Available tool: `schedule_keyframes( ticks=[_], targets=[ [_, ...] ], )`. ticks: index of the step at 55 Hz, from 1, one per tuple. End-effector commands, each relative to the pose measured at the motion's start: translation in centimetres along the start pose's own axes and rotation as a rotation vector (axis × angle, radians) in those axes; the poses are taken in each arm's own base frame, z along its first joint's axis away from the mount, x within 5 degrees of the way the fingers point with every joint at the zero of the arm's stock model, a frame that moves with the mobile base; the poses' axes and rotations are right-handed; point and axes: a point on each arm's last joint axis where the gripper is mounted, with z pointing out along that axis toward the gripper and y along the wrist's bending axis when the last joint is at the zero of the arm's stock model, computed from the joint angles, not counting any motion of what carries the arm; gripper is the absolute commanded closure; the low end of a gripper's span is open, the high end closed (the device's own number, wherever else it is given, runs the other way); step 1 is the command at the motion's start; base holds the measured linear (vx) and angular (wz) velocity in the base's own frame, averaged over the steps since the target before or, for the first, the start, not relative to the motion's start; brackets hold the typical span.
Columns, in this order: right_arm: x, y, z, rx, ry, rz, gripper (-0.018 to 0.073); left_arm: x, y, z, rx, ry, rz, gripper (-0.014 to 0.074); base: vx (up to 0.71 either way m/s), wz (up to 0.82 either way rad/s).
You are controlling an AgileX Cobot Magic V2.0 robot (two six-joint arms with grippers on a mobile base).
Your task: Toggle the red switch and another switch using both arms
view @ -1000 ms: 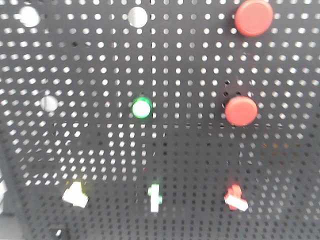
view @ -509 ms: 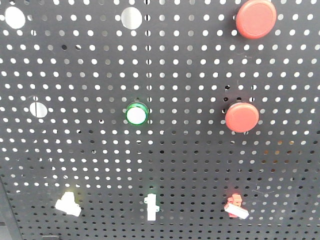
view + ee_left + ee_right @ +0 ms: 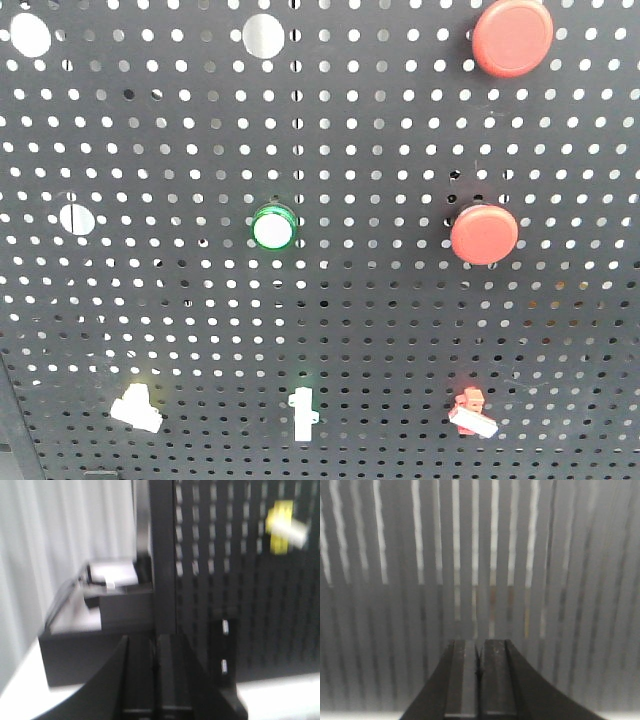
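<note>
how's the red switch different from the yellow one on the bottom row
Base colour: the red switch has a red base, while the yellow switch has a pale yellow one. Place: the red switch sits at the bottom right of the black panel, below the big red button; the yellow switch sits at the bottom left. Both are small toggles with white levers, on the same row and of similar size.

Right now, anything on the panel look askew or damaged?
No damage visible. The red switch and the pale yellow switch have levers slanting down-right, while the green-based toggle between them stands vertical.
</note>
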Motion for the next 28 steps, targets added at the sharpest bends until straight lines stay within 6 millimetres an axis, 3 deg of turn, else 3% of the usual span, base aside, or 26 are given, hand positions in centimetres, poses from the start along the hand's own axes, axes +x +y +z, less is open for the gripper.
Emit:
schedule_keyframes(
  ticks=[1,7,15,22,28],
  targets=[
    [-4.5,-0.1,-0.5,0.009,-0.210,0.001,0.0566,-2.4,0.4,-0.4,-0.026,-0.236,-0.143,0.0594,0.00,0.00],
    [-9.3,-0.2,-1.5,0.013,-0.255,-0.026,0.0566,-5.6,0.3,-0.8,-0.006,-0.294,-0.231,0.0594,0.00,0.00],
    [-15.1,-0.3,-0.9,0.023,-0.239,-0.085,0.0566,-11.6,0.1,0.1,0.005,-0.292,-0.124,0.0594,0.00,0.00],
    [-18.3,-0.3,1.1,0.017,-0.156,-0.083,0.0566,-16.2,-0.1,3.4,0.009,-0.186,-0.051,0.0594,0.00,0.00],
    [-19.1,-0.2,3.2,-0.008,-0.079,0.003,0.0566,-18.2,-0.2,6.9,0.015,-0.073,-0.077,0.0594,0.00,0.00]
  ],
)
